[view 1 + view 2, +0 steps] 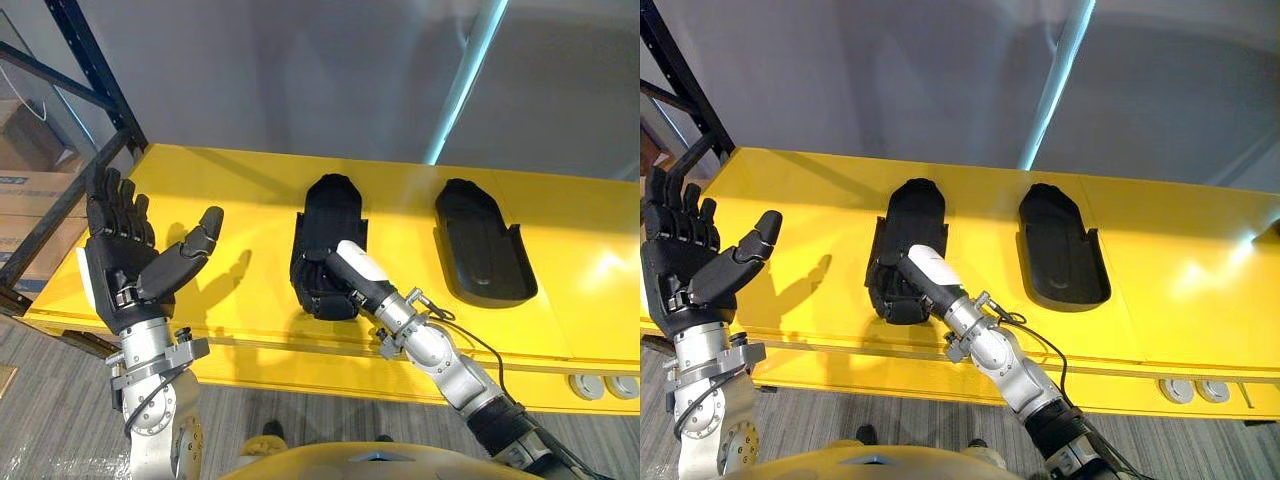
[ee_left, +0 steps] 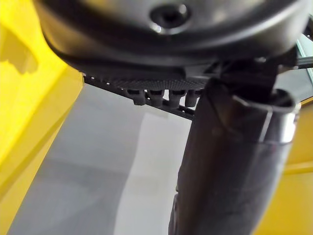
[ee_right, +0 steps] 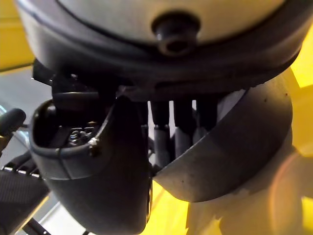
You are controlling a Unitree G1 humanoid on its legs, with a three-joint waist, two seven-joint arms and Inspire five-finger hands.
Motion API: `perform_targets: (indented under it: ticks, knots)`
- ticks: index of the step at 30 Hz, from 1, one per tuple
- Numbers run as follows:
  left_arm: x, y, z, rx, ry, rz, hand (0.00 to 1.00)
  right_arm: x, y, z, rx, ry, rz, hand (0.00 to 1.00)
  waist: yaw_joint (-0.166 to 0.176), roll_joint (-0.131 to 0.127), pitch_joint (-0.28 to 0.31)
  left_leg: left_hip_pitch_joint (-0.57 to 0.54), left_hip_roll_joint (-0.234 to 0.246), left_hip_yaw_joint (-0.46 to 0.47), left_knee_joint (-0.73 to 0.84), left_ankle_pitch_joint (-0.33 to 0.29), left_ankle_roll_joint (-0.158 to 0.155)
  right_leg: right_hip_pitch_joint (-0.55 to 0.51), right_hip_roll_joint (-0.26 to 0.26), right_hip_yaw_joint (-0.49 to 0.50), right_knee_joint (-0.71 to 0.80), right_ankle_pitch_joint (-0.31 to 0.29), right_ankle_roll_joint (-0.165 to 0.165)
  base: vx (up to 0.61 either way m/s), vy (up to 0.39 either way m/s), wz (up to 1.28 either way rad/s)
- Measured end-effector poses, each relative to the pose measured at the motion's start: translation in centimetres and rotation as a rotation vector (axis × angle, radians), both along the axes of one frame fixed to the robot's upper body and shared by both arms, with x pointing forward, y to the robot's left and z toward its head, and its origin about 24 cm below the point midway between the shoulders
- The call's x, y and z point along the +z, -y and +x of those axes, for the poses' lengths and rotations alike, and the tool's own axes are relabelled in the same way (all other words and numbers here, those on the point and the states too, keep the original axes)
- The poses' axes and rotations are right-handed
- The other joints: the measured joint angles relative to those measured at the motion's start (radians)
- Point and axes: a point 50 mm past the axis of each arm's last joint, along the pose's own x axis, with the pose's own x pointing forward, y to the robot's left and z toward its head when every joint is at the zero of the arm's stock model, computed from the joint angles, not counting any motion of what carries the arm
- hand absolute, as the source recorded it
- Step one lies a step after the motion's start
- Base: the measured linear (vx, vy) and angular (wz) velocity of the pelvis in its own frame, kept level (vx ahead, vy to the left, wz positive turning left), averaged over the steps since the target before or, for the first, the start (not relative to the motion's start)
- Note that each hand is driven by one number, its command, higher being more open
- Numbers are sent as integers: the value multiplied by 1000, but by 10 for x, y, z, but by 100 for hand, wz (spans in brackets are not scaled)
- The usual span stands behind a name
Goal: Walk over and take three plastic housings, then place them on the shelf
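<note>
Plastic housings: two black, elongated moulded shells lie flat on the yellow shelf [image 1: 580, 260], side by side and well apart, each with its rounded end pointing away from the robot.
Left housing [image 1: 328, 215]: lies near the middle of the shelf, its near end close to the front edge, under the right hand.
Right housing [image 1: 483, 240]: lies open side up, showing a shallow hollow with a raised rim. Nothing touches it.
Right hand [image 1: 352, 265]: reaches in from the lower right and sits on the near end of the left housing. Its dark fingers are curled round that end, and the back of the hand has a white cover. The grip looks closed on the housing, which rests on the shelf.
Left hand [image 1: 118, 255]: raised above the left part of the shelf, palm turned up and toward the middle. Its fingers are straight and spread, the thumb stands out to the side, and it holds nothing. Its shadow falls on the yellow surface beside it.
Shelf edge: two pale round fittings [image 1: 605, 385] sit in the front face at the far right.
Rack frame [image 1: 95, 70]: dark blue metal upright and braces rise at the shelf's left end.
Cardboard boxes [image 1: 30, 190]: stacked behind the frame, at the far left.
Wall [image 1: 300, 70]: plain grey behind the shelf, crossed by a slanting light blue strip [image 1: 465, 80].
Floor [image 1: 60, 400]: grey carpet below the front edge.
</note>
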Motion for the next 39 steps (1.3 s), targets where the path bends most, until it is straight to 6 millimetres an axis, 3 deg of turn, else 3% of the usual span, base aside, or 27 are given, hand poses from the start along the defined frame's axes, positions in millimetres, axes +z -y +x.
perform_targets:
  ticks: [14, 15, 31, 39]
  knots:
    - [1, 2, 1, -34, 4, 17, 100, 1, -1, 12, -6, 32, -57, 0, 19, 1, 0, -5, 1, -20, 0, 9, 0, 10, 1, -24, -1, -7, -11, -9, 1, 5]
    - [1, 2, 1, -34, 4, 18, 100, 0, -1, 12, -8, 28, -61, 100, 21, 0, 0, -6, 1, -20, 0, 9, 0, 10, 1, -25, -2, -7, -11, -9, 4, 5]
    - [1, 8, 3, -90, 5, 35, 100, 10, -4, 12, 11, 35, -72, 100, 20, -11, 2, -13, 3, 0, 0, 9, -1, -4, 2, -6, -6, 2, -1, 3, 1, -2]
    - [2, 5, 2, -92, 1, 57, 100, 22, 15, 2, -25, 66, -82, 100, 19, -18, 4, -7, 6, 18, 0, 2, -4, -10, 6, 14, -7, 3, -1, 2, 2, -6]
